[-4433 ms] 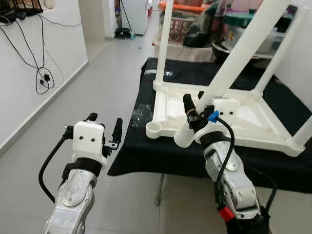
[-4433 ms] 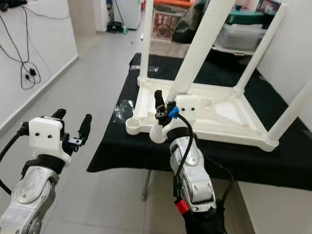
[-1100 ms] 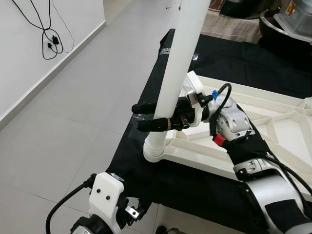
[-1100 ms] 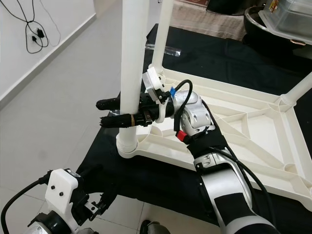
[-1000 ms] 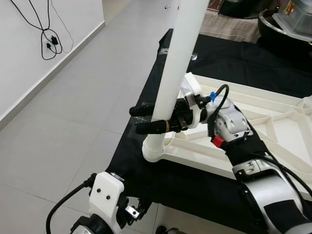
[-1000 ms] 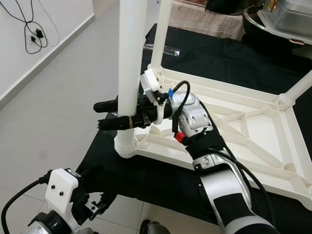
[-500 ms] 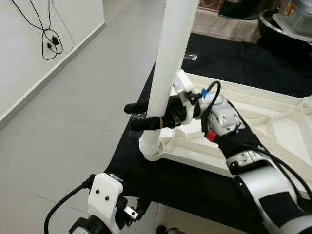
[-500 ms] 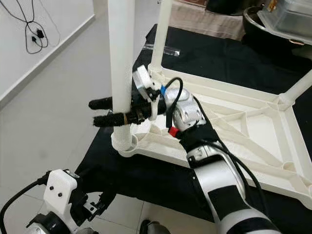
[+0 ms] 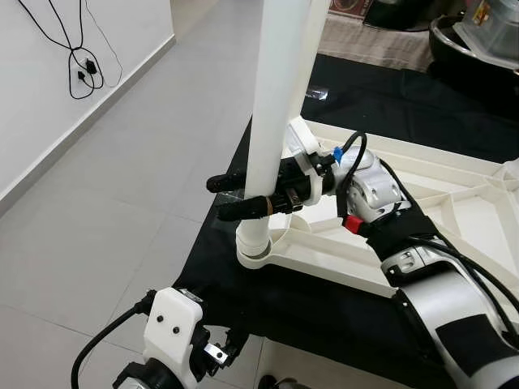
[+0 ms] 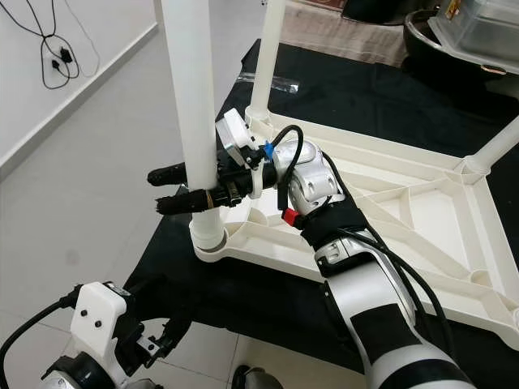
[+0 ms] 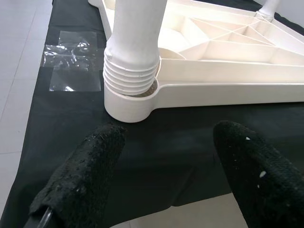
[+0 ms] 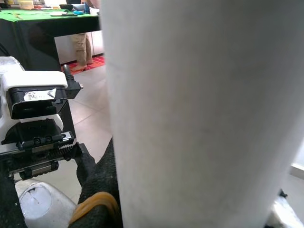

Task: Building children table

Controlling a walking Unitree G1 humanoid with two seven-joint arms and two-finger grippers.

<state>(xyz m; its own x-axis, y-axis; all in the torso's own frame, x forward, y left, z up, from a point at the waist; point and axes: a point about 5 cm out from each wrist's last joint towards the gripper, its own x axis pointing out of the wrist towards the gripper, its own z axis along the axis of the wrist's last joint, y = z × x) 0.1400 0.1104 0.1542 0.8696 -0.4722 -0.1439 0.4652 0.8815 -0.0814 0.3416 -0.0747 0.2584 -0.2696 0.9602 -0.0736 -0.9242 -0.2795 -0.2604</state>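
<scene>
The right end effector (image 9: 243,194) is clamping the white table leg (image 9: 276,105), which is now standing straighter in the near-left corner socket (image 11: 128,102) of the upturned tabletop (image 9: 422,235) on the black-draped counter (image 9: 243,284); threads remain exposed. The left end effector (image 11: 166,175) is hanging open below.

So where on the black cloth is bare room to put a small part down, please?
Bare black cloth lies beyond the far edge of the upturned white tabletop, and a narrow strip runs along its near edge. The near-left corner is crowded: the right claw grips the table leg in its socket there.
</scene>
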